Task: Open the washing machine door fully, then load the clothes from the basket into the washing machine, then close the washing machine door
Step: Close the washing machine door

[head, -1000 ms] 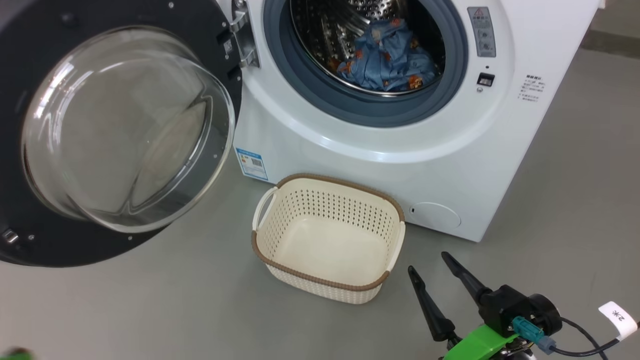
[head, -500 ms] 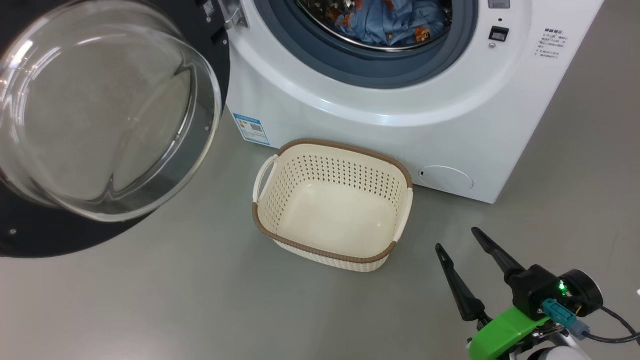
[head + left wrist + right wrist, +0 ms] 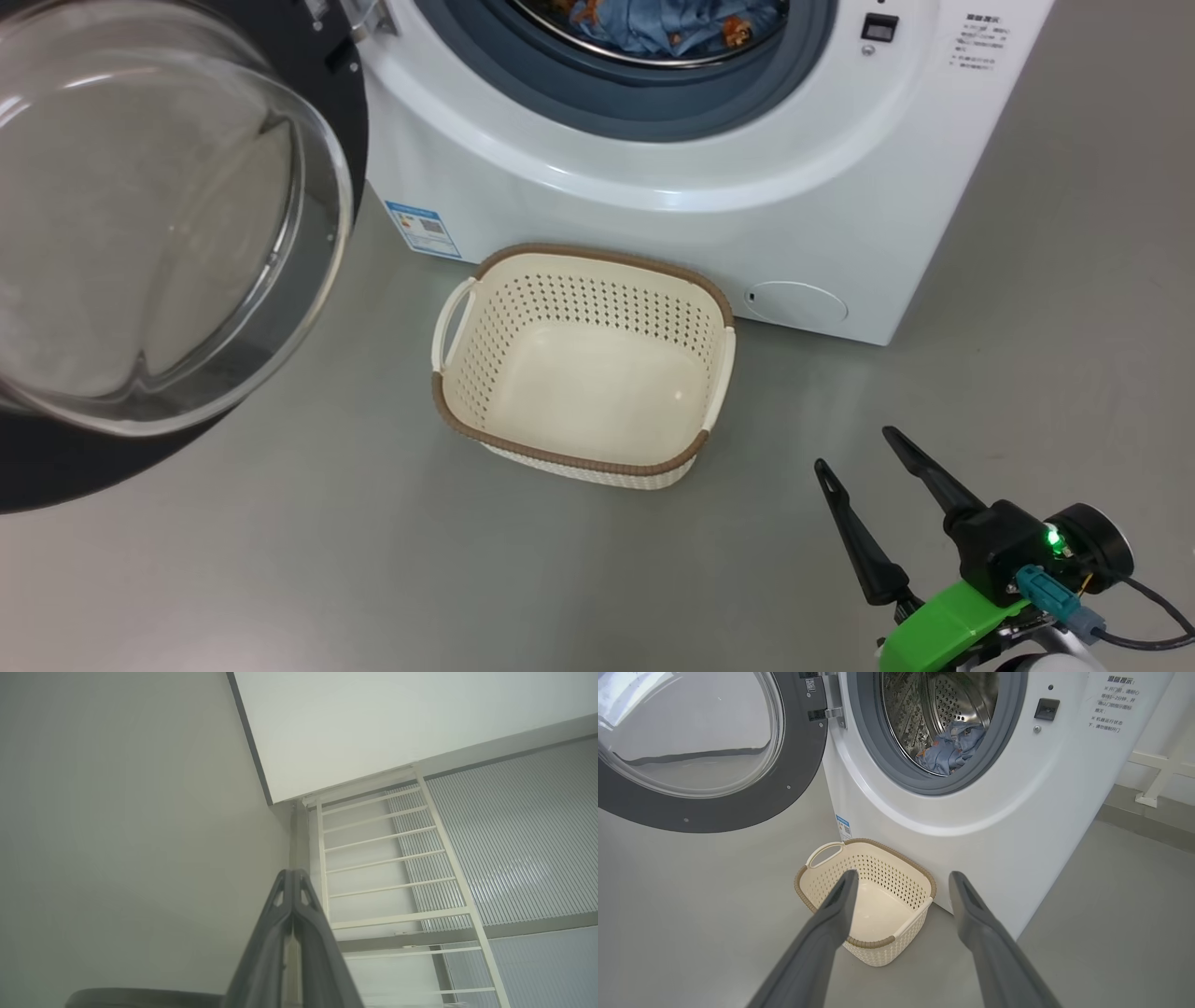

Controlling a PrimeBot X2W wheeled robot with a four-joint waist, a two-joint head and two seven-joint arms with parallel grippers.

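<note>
Already clothes [image 3: 653, 23] in washing machine [image 3: 653, 224], door [image 3: 140, 233] open, basket [image 3: 597, 299] beside

Clothes [image 3: 667, 23] inside washing machine [image 3: 653, 233]; basket [image 3: 579, 308] empty; door [image 3: 56, 467] open.

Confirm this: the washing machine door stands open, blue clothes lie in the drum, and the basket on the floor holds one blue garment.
Wrong on the basket: it is empty, as the head view shows. The washing machine door stands open and the clothes lie in the drum.
</note>
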